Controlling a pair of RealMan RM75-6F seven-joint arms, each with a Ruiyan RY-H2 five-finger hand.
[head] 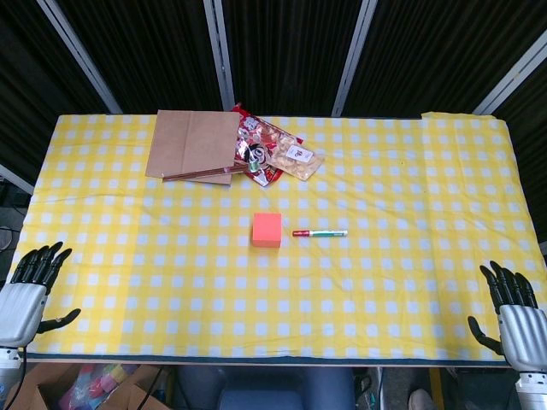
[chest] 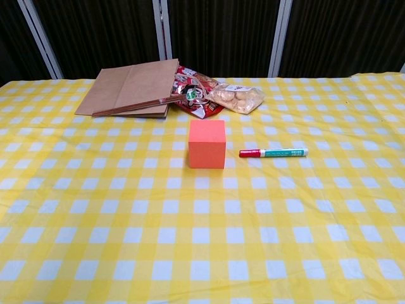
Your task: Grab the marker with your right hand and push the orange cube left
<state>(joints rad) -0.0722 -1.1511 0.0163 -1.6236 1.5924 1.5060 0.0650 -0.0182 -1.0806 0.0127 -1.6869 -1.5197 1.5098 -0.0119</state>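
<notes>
— While nothing is held, how are the hands kept?
— The left hand (head: 30, 286) and right hand (head: 513, 312) are seen at the near table (head: 410, 290) corners, fingers spread.
— Where is the orange cube (head: 267, 229) found?
— Well ahead and left of the right hand; the marker (head: 320, 232) is laid just right of it, red cap toward the cube.

Yellow-and-white checked cloth (head: 410, 290); orange cube (chest: 207, 144); marker (chest: 273, 152) with red cap, white-and-green barrel; plain brown paper bag (chest: 130, 88); red printed snack packet (chest: 193, 95); hands grey with black fingers (head: 508, 286)
</notes>
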